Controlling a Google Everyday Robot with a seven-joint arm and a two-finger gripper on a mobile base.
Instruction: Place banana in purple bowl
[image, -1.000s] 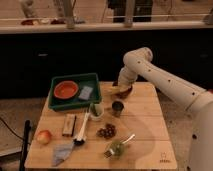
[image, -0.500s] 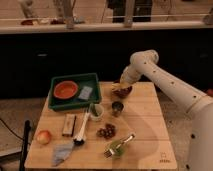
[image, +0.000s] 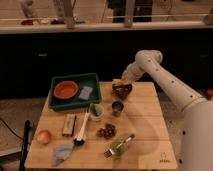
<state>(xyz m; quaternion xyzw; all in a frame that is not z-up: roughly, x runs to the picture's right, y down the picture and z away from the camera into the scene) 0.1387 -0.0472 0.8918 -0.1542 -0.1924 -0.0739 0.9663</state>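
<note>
Over the far edge of the wooden table (image: 150, 142), the gripper (image: 123, 80) at the end of a white arm (image: 167, 85) reaching in from the right, hanging just above the purple bowl (image: 122, 91). Right at the gripper's tip, a small patch of yellow, taken for the banana (image: 117, 82), close over the bowl's rim at its far left side. The claw is closed; cannot tell whether it is pinching the fruit, nor whether the fruit touches the bowl. Left of the bowl, a green tray (image: 75, 76) holding an orange bowl (image: 66, 90) and, just beside it on the right, a grey-blue sponge (image: 86, 92). Just in front of the purple bowl, a small metal cup (image: 117, 108), upright. To the cup's left, near the tray's front right corner, a small pale cup (image: 95, 110) with something green in it. Nearer the front, a bunch of dark grapes (image: 106, 131), and in front of those a silver fork (image: 120, 146) lying aslant across something green. On the left half of the table, a brown block (image: 69, 124) beside a white-handled brush (image: 81, 130), an apple (image: 44, 136) near the left edge, and a blue cloth (image: 62, 151) crumpled at the front left corner. Behind the table, a dark cabinet front under a pale counter (image: 100, 26).
</note>
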